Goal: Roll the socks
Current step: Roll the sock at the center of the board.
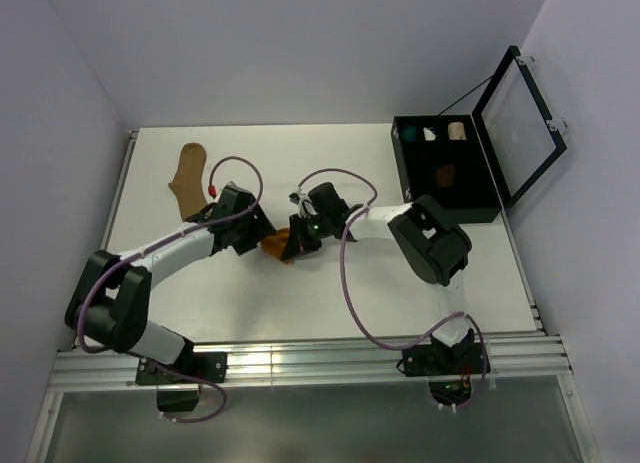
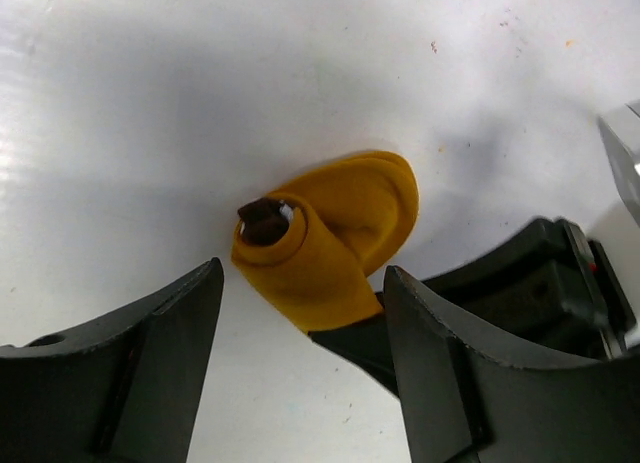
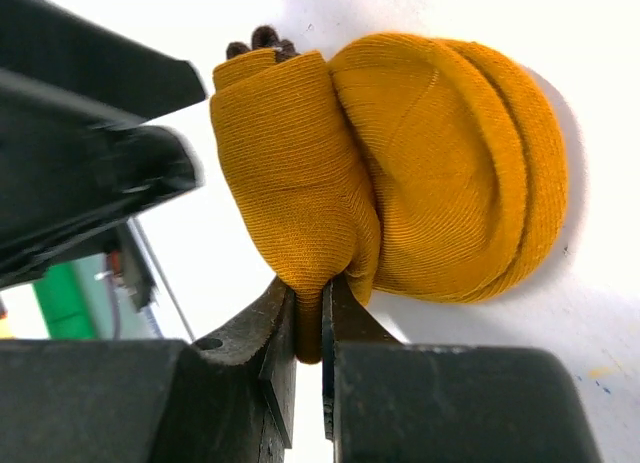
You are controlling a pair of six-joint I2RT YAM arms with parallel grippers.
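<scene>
A mustard-orange sock (image 1: pixel 277 249) lies partly rolled at the middle of the table, between my two grippers. Its roll has a dark core (image 2: pixel 265 221) at one end. My right gripper (image 3: pixel 310 318) is shut on a fold of this sock (image 3: pixel 400 173) at the near edge of the roll. My left gripper (image 2: pixel 303 308) stands open just short of the roll (image 2: pixel 335 233), one finger on each side, touching nothing. A plain tan sock (image 1: pixel 188 179) lies flat at the far left of the table, its near end close to my left gripper.
A black compartment box (image 1: pixel 480 198) with its clear lid (image 1: pixel 520 118) raised stands at the back right. It holds small teal (image 1: pixel 408 135), white (image 1: pixel 430 134) and cream (image 1: pixel 458 130) bundles and a brownish bundle (image 1: pixel 447 173). The right gripper's finger (image 2: pixel 365 345) reaches under the roll.
</scene>
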